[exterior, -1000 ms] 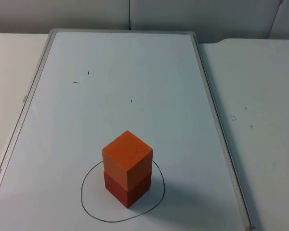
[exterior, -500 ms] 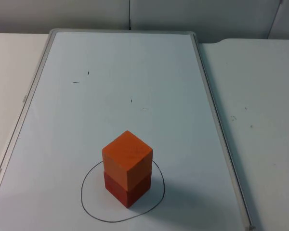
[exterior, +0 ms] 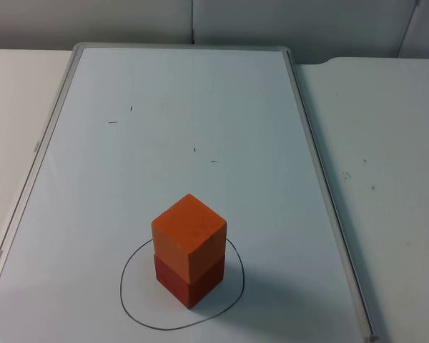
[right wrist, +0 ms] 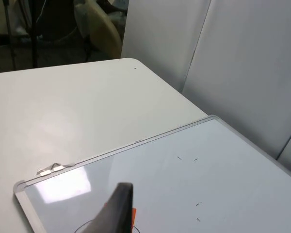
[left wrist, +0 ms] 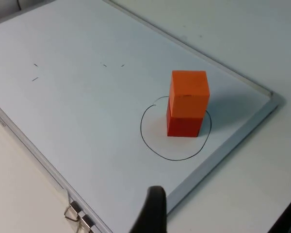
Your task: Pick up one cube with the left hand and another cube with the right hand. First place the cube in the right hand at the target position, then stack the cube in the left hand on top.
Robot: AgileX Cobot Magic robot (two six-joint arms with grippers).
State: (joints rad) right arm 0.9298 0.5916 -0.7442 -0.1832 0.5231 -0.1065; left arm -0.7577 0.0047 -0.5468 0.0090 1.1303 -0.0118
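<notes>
so the stack is built: orange cube sits on top of the red cube, both inside the hand-drawn circle on the whiteboard, close to the board's near edge and a bit right of its middle. top view gives the cleanest read on alignment: both cubes are turned corner-on to the near edge, vertical edges nearly lined up, orange one overhanging very slightly. stack's long axis is straight up, no visible tilt.

left wrist view shows the same stack from the side, orange cube squarely over red cube, circle ringing the base with a gap all round. it also shows metal clips on the board's frame edge, which the top view doesn't resolve. left gripper is pulled back off the board edge, one black fingertip visible, well apart from the cubes; can't tell if its fingers are spread or closed.

right wrist view looks across the board's corner toward the grey partition wall, with white tabletop beyond the frame. one black fingertip visible, a sliver of orange just beside it. finger state can't be told here either.

room: board is open toward the far edge apart from a few small pen marks; tabletop either side of the board is open too.
</notes>
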